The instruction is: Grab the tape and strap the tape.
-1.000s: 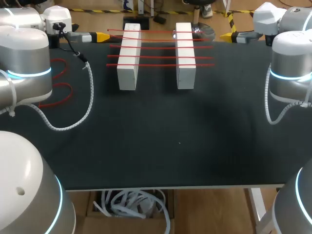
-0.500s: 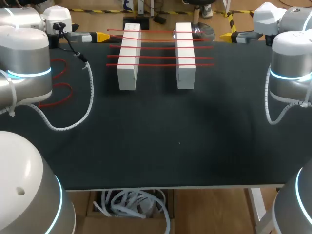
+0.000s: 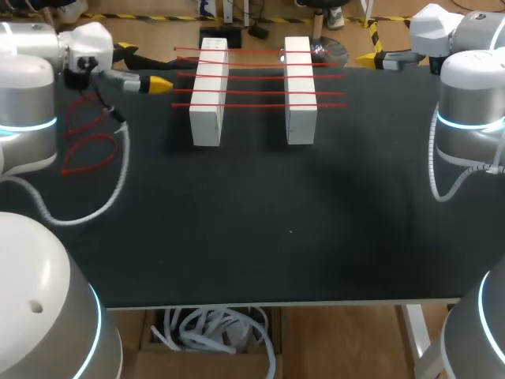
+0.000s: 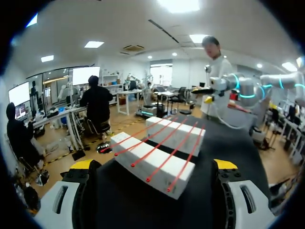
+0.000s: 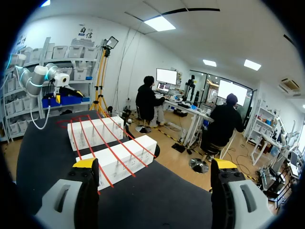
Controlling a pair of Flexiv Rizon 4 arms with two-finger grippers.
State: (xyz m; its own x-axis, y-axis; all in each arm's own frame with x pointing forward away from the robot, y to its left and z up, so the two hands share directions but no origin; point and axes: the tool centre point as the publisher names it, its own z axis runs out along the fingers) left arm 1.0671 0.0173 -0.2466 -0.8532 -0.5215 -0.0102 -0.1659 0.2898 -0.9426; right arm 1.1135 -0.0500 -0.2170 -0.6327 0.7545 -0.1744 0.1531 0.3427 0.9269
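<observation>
Broadly, two long white rectangular blocks lie side by side and apart on the far half of the matte black table [image 3: 260, 237], their long sides parallel; the left white block [image 3: 209, 95] and the right white block [image 3: 301, 91] have flat, smooth faces and sharp edges; the red tape [image 3: 252, 76] runs as five thin, straight, taut strands across the tops of both blocks, bridging the gap between them and sticking out a little past each outer side; the strands lie roughly parallel and evenly spread along the blocks' length.

Meanwhile the left gripper [image 4: 152, 164] hovers over the table just beside the left white block's outer side, level with the strand ends and touching none of them; its two grey fingers with glossy yellow tips stand wide apart with nothing held between them; the blocks and tape lie ahead of it.

Likewise the right gripper [image 5: 155, 163] sits near the table's far right corner, apart from the right white block, its fingers also spread wide and holding nothing; both blocks lie ahead of it and to one side.

Thin red loops [image 3: 91, 136] lie curled on the mat beneath the left arm; whether they join the taut strands cannot be told; a white ribbed hose [image 3: 124, 166] hangs in a curve from that arm.
</observation>
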